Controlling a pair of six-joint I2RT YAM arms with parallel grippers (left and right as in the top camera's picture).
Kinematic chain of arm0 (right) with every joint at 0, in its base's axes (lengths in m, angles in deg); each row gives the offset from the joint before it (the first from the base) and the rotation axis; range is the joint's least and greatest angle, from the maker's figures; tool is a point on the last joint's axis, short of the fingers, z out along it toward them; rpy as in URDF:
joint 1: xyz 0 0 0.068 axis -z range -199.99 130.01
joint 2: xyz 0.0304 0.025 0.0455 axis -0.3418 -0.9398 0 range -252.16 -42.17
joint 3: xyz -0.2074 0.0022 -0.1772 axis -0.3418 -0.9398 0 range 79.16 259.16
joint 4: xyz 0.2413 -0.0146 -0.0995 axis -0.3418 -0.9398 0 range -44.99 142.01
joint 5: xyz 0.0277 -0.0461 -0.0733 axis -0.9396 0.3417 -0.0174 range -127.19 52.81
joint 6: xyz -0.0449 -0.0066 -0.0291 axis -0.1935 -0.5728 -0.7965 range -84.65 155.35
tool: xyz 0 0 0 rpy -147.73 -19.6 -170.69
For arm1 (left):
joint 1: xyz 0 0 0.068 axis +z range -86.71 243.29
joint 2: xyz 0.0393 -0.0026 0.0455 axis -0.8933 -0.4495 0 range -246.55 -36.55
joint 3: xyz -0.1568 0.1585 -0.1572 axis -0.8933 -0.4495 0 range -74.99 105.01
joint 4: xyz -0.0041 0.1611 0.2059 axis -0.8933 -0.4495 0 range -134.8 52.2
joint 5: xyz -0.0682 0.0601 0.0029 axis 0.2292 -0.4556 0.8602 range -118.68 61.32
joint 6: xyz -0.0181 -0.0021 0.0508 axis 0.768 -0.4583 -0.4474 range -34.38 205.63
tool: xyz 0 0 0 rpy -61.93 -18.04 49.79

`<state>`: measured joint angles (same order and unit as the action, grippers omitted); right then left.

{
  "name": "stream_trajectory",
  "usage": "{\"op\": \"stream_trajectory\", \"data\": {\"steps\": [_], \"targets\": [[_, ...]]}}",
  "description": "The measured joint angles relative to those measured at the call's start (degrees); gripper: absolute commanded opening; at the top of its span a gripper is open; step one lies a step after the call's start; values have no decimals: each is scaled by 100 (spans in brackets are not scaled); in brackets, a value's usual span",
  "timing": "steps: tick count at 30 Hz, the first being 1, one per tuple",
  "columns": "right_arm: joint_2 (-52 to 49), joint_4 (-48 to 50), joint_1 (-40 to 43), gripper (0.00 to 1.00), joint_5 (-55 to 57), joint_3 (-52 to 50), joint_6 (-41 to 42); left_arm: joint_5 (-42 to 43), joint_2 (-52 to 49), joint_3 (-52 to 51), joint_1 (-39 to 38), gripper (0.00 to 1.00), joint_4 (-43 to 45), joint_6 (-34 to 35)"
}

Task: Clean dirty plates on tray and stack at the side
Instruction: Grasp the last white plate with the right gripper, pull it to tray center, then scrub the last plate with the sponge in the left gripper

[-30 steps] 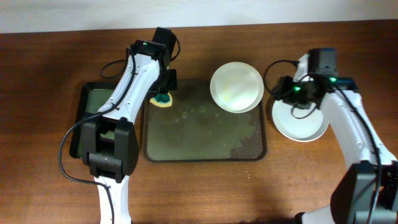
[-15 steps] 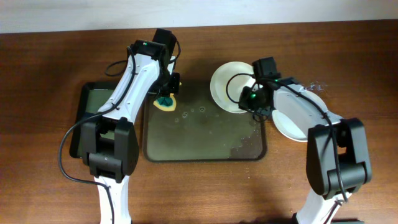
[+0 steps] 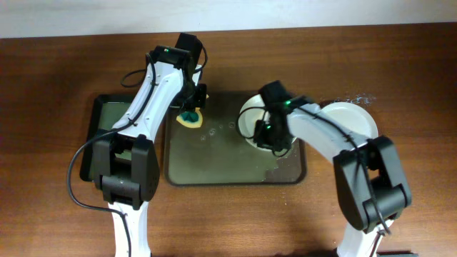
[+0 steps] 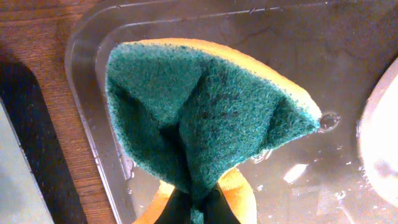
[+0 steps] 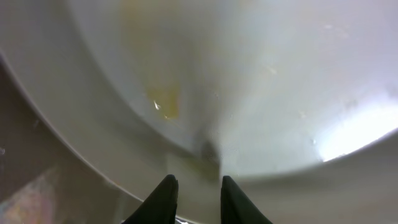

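Plates: from overhead we see one plate (image 3: 250, 118) sitting in the top right part of the tray (image 3: 221, 153), and a second plate (image 3: 353, 118) out on the table (image 3: 57, 71) just off the tray's right side, partly hidden by the arm. The right gripper (image 3: 267, 138) is at the near rim of the plate in the tray. The left gripper (image 3: 191, 108) is at the tray's top left corner with a sponge (image 3: 190, 120) pinched in it. A black tray (image 3: 96, 143) lies just left of the big one.

Left wrist cam: the left gripper (image 4: 199, 208) is clamped on the sponge (image 4: 199, 106), green scrubby side facing us and yellow foam peeking out round the edges. The sponge is folded where the fingers squeeze it. Under it we see the wet corner of the tray (image 4: 348, 62), and the plate (image 4: 382, 149) shows at the right edge, apart from the sponge.

Right wrist cam: super close up. The right gripper (image 5: 194, 196) has its fingers (image 5: 163, 199) a little apart, tips right at the rim of the plate (image 5: 249, 74). We can't tell if they touch it. A yellow smear (image 5: 165, 102) sits inside the plate.
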<state>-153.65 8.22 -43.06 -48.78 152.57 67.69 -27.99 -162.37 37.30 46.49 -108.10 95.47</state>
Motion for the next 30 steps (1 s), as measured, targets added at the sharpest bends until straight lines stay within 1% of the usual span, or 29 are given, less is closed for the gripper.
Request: {"op": "stream_trajectory", "data": {"steps": [4,8,9,10,15,18,22,26,30], "targets": [[9,-2,-671,25,-52,0,-2,0,0,0,0,0,0,0],[31,-59,-898,26,-155,22,-2,0,0,0,0,0,0,0],[35,-129,-828,27,-162,66,-7,0,0,0,0,0,0,-2],[66,-221,-673,31,-162,151,-24,0,0,0,0,0,0,-2],[391,-686,-37,41,-136,557,-245,0,0,0,0,0,0,-4],[710,-935,566,41,-90,684,-291,0,0,0,0,0,0,-101],[752,-1130,1180,41,-31,629,-522,0,0,0,0,0,9,-201],[752,-1119,1266,41,-11,293,-734,0,0,0,0,0,109,-236],[750,-804,1248,41,-9,-188,-833,2,0,0,0,0,164,-238]]}}
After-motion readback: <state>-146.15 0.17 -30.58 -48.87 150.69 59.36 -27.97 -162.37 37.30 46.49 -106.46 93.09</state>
